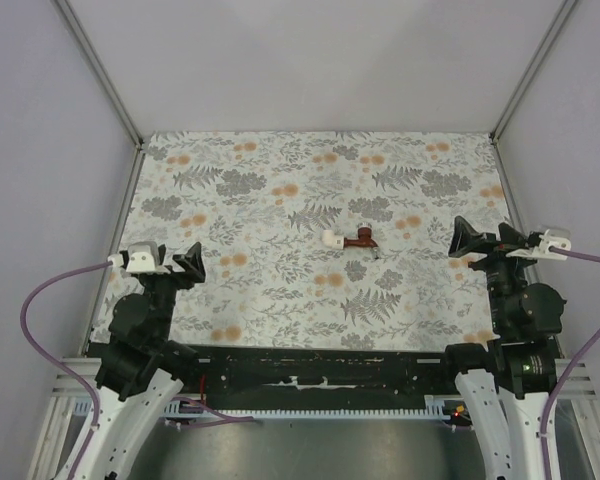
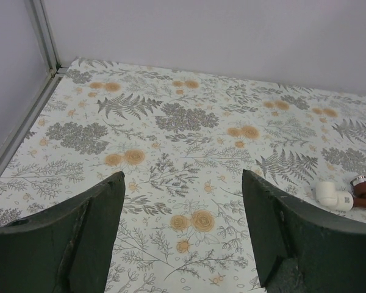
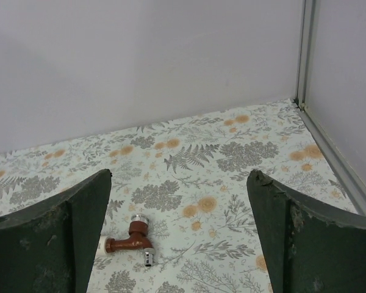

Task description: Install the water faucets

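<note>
**benchrat:** Where's this one at? Start with the tools, are they on anything?

**yam_fan:** Nope, both empty. The right tool has its jaws spread about as wide as they go, with nothing between them but the flowery worktop. It hangs over the right side of the worktop. The left tool is gaping too, maybe a touch less. It's also touching nothing, over at the near left.

**benchrat:** And the faucet?

**yam_fan:** The faucet is lying on its side around mid-worktop, a bit right of centre and well apart from both tools. In the right wrist view it's ahead and to the left of that tool, with the silvery spout tip pointing toward the near side. Its left end butts right up against the white fitting, the two in one line.

**benchrat:** So installed or not?

**yam_fan:** My read is pretty much done. Tap and fitting look like one joined piece, and no tool is on them. What I can't tell is whether it's screwed fully home or just pushed up against the fitting, since the joint's too small to make out. If anything's left, I'd guess a last snug-up twist, with one tool pinning the fitting while the other turns the tap. I only see one faucet, so there's no second one waiting.
</note>
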`<state>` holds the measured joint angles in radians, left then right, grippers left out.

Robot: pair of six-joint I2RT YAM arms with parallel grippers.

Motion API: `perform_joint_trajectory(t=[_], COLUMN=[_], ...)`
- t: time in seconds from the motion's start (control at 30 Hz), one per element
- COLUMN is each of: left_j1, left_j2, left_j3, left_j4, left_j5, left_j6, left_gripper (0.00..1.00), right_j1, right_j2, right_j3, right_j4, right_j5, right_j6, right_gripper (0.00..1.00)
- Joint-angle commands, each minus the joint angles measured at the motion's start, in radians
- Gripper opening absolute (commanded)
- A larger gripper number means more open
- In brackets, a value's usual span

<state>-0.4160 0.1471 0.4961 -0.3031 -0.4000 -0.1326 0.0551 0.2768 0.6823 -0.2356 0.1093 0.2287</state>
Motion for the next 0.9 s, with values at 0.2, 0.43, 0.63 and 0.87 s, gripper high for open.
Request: perform_joint_trajectory(t=[0.2, 0.43, 0.63, 0.87], left_j1=[0.003, 0.005, 0.003, 0.005], left_j2=[-0.086, -0.098, -0.093, -0.075], left_j3=[-0.045, -0.056, -0.065, -0.070], left_j4=[0.015, 0.015, 0.032, 0.038], left_j5=[-0.053, -0.072, -0.080, -0.069], left_j6=[-0.035, -0.030, -0.025, -0.024], left_gripper=[0.82, 0.82, 0.82, 0.82], right_j1=[0.003, 0.012, 0.022, 0.022], right_j2=[-0.097, -0.128, -0.143, -0.131], right_j3=[-0.055, -0.046, -0.041, -0.040], right_j4=[-0.017, -0.033, -0.048, -0.051], right_j5=[-0.028, -0.045, -0.039, -0.025], right_j6=[-0.014, -0.029, -0.031, -0.020], right_gripper=[0.98, 0.98, 0.98, 0.98])
